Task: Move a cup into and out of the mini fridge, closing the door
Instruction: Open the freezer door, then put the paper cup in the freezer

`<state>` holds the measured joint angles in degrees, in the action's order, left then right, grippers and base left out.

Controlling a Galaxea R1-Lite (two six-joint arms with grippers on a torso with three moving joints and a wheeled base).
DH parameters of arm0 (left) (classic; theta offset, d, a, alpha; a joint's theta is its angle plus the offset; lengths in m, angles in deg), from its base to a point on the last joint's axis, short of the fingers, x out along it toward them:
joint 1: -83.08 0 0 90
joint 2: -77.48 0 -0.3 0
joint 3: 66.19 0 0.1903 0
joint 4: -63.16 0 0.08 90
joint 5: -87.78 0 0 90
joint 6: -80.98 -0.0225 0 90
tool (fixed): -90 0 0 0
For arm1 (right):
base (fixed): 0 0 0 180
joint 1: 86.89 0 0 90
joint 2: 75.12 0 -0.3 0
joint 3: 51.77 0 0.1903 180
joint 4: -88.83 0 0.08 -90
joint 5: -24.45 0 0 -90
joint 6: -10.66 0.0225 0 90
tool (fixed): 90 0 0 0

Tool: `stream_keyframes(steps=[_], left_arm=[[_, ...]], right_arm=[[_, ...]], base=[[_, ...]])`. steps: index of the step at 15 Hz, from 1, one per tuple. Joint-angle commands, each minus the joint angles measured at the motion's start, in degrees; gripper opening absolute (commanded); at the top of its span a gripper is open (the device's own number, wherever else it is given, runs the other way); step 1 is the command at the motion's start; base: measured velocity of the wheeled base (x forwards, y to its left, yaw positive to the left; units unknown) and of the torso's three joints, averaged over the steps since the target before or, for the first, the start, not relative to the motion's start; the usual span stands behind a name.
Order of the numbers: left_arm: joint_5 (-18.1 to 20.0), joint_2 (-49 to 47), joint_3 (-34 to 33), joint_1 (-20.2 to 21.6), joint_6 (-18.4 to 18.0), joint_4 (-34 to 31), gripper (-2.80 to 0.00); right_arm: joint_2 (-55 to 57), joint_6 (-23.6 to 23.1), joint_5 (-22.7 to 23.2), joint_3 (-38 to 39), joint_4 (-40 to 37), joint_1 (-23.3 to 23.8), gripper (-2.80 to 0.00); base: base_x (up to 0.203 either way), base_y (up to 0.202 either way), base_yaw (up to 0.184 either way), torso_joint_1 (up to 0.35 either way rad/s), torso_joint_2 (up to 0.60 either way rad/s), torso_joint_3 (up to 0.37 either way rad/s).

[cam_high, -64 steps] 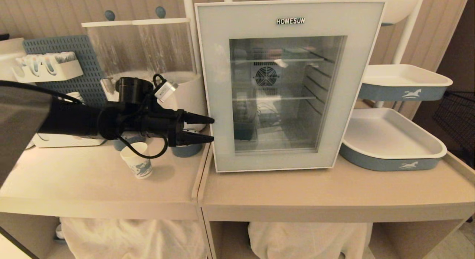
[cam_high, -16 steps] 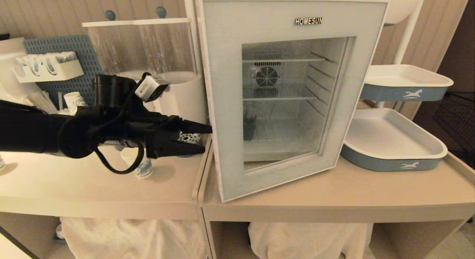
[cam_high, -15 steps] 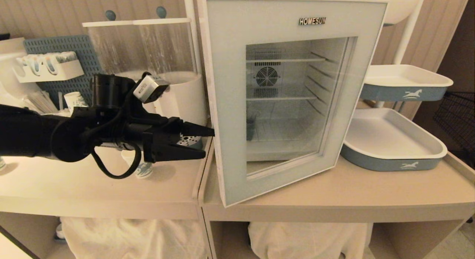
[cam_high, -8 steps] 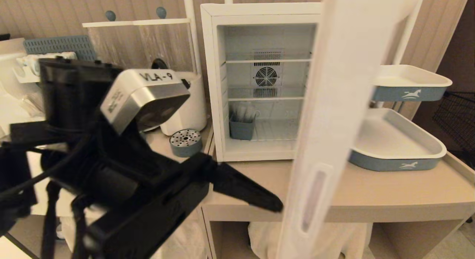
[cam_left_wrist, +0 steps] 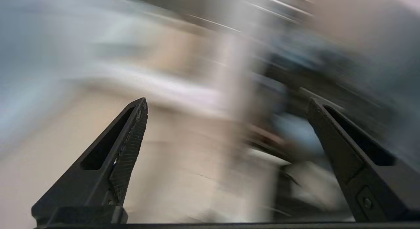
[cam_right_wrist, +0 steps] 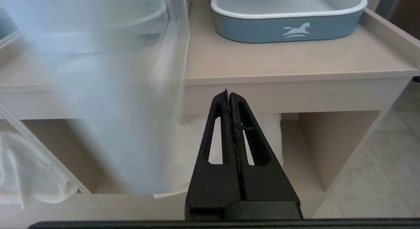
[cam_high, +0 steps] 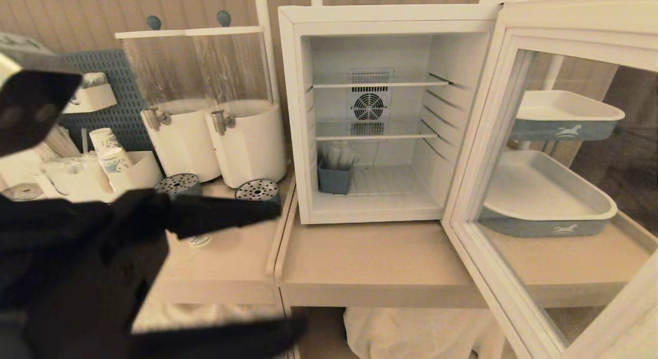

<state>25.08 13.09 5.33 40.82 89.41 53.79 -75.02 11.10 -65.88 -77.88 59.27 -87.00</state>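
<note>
The fridge stands at 12 o'clock on the right bench, against a wall of pale vertical boards. Its door is swung fully open to 3 o'clock, hinged on the right side, and through its glass two white and blue trays are visible, one above the other. Inside the fridge there are wire shelves, a fan grille on the back wall, and a small grey-blue box on the floor of the fridge at its left side.

The left bench touches the right one, and both have a beige top. At 10 o'clock two white dispensers stand, with two round perforated drip trays in front of them. Stacked cups lean at 9 o'clock before a blue pegboard.

The left pincer is spread wide and holds nothing; in the head view it is a dark blurred shape at 8 o'clock over the left bench. Only the base of the cup shows below one finger, on the left bench.

The right pincer is pressed together, empty, low in front of the right bench. White cloth lies in the shelves under both benches.
</note>
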Motion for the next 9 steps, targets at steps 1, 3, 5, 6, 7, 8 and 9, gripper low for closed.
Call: stream_keyframes(steps=[1,3,5,6,7,8,9], left_arm=[[-17.45,4.64,-0.17,8.41,-0.28,-0.10,0.00],[-29.58,6.50,0.81,17.71,-4.26,-1.13,0.00],[-39.80,11.26,1.78,23.50,-9.15,-4.94,-2.80],[-42.61,14.70,2.96,23.77,-10.23,-9.20,-2.80],[-45.17,17.99,4.37,23.90,-10.75,-13.83,-2.80],[-48.03,21.45,5.94,24.01,-11.13,-18.96,-2.80],[-50.68,24.05,7.13,24.50,-11.43,-23.09,-2.80]], right_arm=[[-0.01,0.00,-0.02,0.02,-0.05,-0.07,-2.80],[-0.01,0.00,-0.02,0.02,0.04,-0.07,-2.80],[-0.01,0.07,-0.02,0.11,0.11,-0.07,-2.80],[-0.01,0.09,-0.02,0.11,0.13,-0.07,-2.80],[-0.01,0.04,-0.02,0.11,0.13,-0.07,-2.80],[-0.01,0.00,-0.02,0.11,0.13,-0.07,-2.80],[-0.01,0.00,-0.02,0.03,0.13,-0.07,-2.80]], base=[[0.000,0.000,0.000,0.000,0.00,0.000],[0.000,0.000,0.000,0.000,0.00,0.000],[0.000,0.000,0.000,0.000,0.00,0.000],[0.000,0.000,0.000,0.000,0.00,0.000],[0.000,0.000,0.000,0.000,0.00,0.000],[0.000,0.000,0.000,0.000,0.00,0.000],[0.000,0.000,0.000,0.000,0.00,0.000]])
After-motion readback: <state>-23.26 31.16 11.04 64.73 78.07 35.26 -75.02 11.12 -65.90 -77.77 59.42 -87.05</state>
